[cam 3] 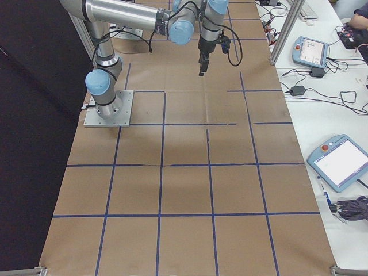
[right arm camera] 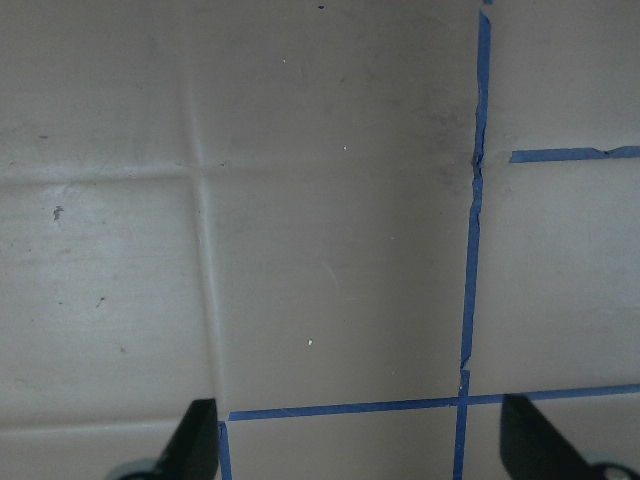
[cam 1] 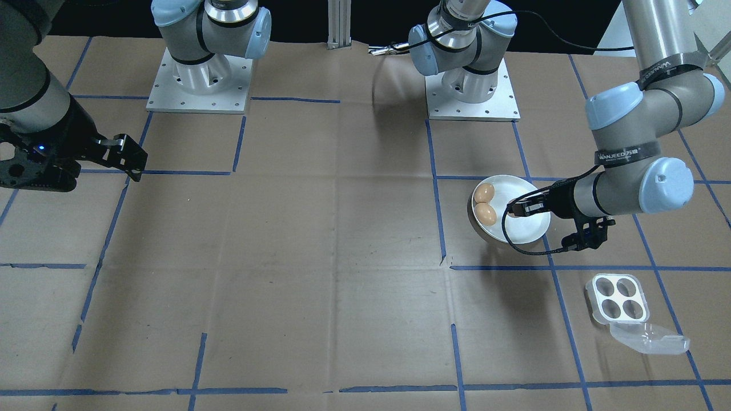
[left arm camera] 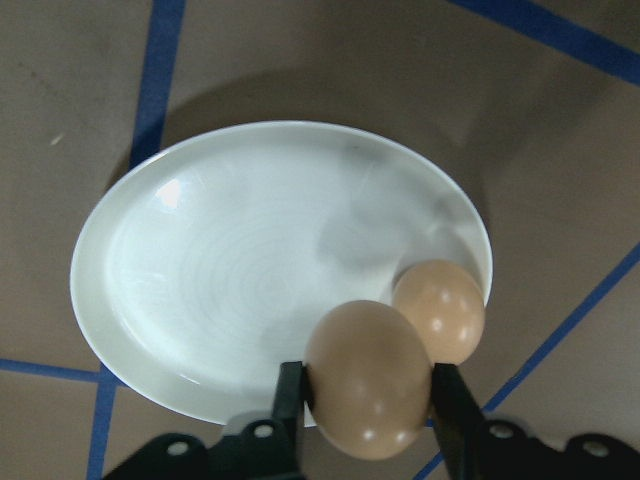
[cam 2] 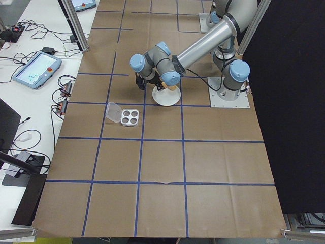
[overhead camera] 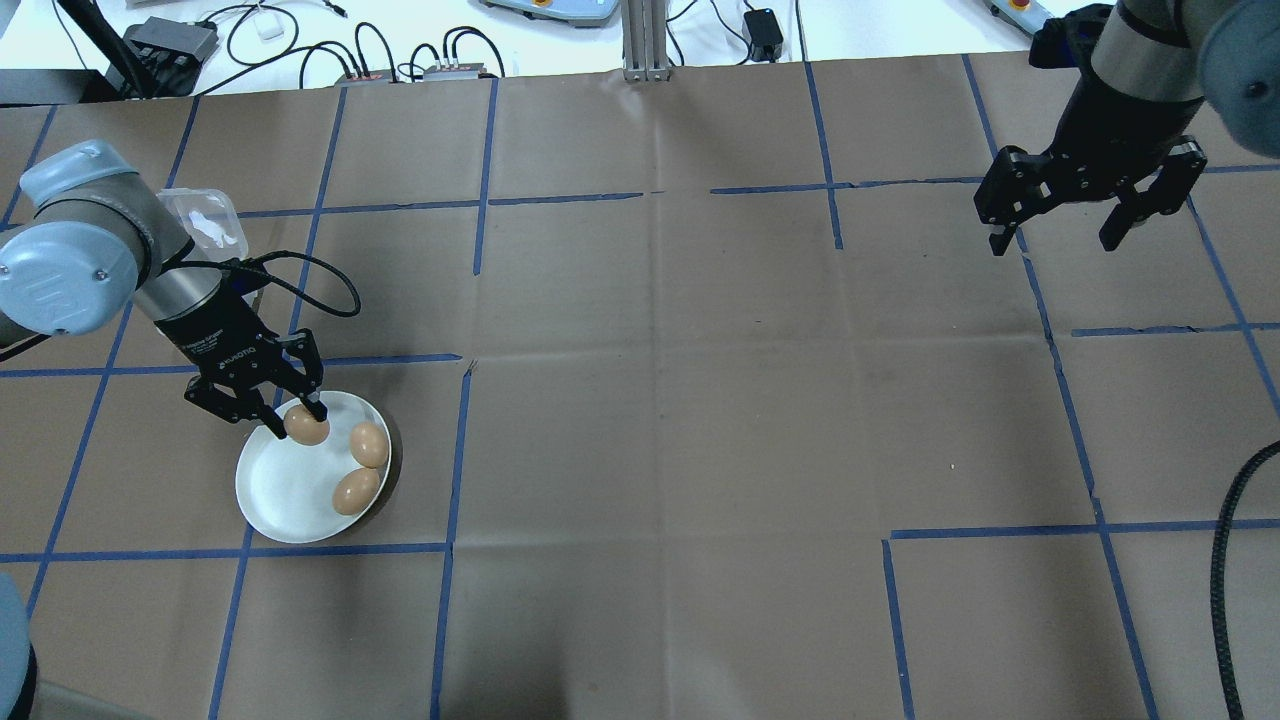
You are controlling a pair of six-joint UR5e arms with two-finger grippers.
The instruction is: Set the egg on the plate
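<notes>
Step in hand: lowering. Left claw [overhead camera: 296, 417] clamped on smooth brown egg [overhead camera: 306, 426], hanging above round white plate [overhead camera: 278, 495] near its 11 o'clock rim. Two eggs already there. Right claw [overhead camera: 1068, 222] apart, idle. Next: descend, release gently.

Two eggs [overhead camera: 361, 468] are crowding the plate's [overhead camera: 270, 490] one side; the other half is lying bare, tray [cam 1: 617, 297] sitting well apart.
</notes>
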